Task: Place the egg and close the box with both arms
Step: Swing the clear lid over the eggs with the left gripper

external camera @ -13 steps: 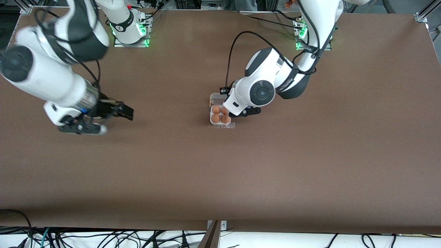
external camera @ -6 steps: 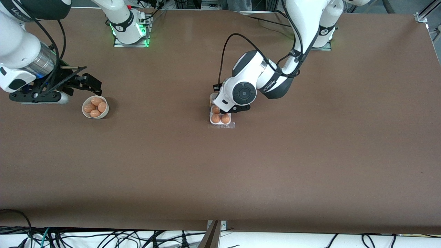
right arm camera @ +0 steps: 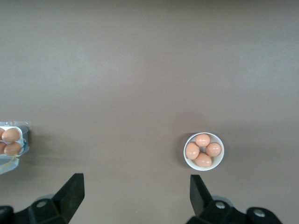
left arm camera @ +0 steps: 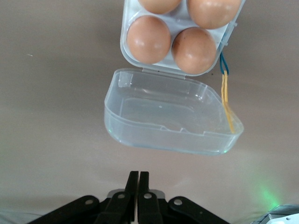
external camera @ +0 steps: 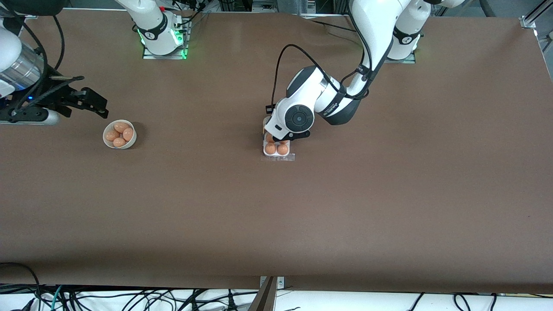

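Note:
The box [external camera: 276, 152] stands mid-table, a white tray under a clear lid [left arm camera: 173, 114] that lies open flat on the side farther from the front camera. Brown eggs [left arm camera: 148, 39] fill its four cells, and I cannot tell the placed egg from the others. My left gripper [left arm camera: 138, 176] hangs shut and empty just off the lid's free edge, not touching it. In the front view its wrist covers the lid and the farther cells. My right gripper [external camera: 98, 103] is open and empty over the table at the right arm's end, and its wrist view shows its fingers [right arm camera: 74, 186] wide apart.
A round white bowl [external camera: 119, 134] with several brown eggs sits near the right gripper, a little nearer to the front camera. A thin yellow and blue string [left arm camera: 226, 95] runs along one edge of the lid. Cables hang past the table's front edge.
The right arm swung off the bowl toward its end of the table, uncovering the bowl. The left hand shifted over the box's farther part, and its fingers closed fully.

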Controlling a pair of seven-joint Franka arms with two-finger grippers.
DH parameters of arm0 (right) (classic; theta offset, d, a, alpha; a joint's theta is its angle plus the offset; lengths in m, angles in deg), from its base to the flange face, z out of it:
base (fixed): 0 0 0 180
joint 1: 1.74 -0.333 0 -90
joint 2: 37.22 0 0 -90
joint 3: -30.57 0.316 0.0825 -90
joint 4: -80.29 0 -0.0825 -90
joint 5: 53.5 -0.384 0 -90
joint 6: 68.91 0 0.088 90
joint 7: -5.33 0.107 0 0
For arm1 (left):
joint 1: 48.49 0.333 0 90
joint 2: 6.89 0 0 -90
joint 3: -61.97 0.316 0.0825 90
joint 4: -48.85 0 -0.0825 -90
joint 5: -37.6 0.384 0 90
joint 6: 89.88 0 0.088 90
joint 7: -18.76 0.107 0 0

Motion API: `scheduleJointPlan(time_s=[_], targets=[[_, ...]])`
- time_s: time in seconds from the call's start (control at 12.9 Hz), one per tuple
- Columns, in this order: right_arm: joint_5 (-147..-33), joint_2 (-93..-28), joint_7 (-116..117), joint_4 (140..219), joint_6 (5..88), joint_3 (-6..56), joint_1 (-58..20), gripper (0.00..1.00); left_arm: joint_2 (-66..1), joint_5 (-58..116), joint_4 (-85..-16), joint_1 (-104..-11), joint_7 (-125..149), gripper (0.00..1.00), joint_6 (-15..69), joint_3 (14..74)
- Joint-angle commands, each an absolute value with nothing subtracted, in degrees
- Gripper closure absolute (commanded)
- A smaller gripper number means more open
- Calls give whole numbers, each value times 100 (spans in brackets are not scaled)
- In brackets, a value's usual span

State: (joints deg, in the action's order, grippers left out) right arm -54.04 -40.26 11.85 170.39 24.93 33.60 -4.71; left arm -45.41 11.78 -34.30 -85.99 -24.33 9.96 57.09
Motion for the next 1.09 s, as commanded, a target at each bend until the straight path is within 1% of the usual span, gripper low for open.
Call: scheduleJointPlan(time_s=[0.0, 0.39, 0.54, 0.7, 0.85, 1.01], targets=[[-5332, -3942, 955, 17047, 2478, 3452, -271, 0, -4627, 1124, -3245, -8663, -2501, 94, 961, 5810], [-5262, -3968, 981, 17056, 2610, 3400, -288, 0, -4715, 1124, -3236, -8663, -2510, 94, 1259, 5810], [-5262, -4073, 877, 17038, 2645, 3347, -297, 0, -4715, 1124, -3227, -8620, -2501, 94, 1373, 5810], [-5271, -4118, 893, 17038, 2663, 3320, -323, 0, -4706, 1124, -3201, -8593, -2492, 94, 1506, 5976], [-5262, -4118, 876, 17038, 2663, 3329, -323, 0, -4706, 1115, -2948, -8584, -2475, 94, 1506, 6135], [-5262, -4118, 876, 17038, 2672, 3338, -332, 0, -4662, 1132, -2876, -8418, -2457, 93, 1454, 6153]])
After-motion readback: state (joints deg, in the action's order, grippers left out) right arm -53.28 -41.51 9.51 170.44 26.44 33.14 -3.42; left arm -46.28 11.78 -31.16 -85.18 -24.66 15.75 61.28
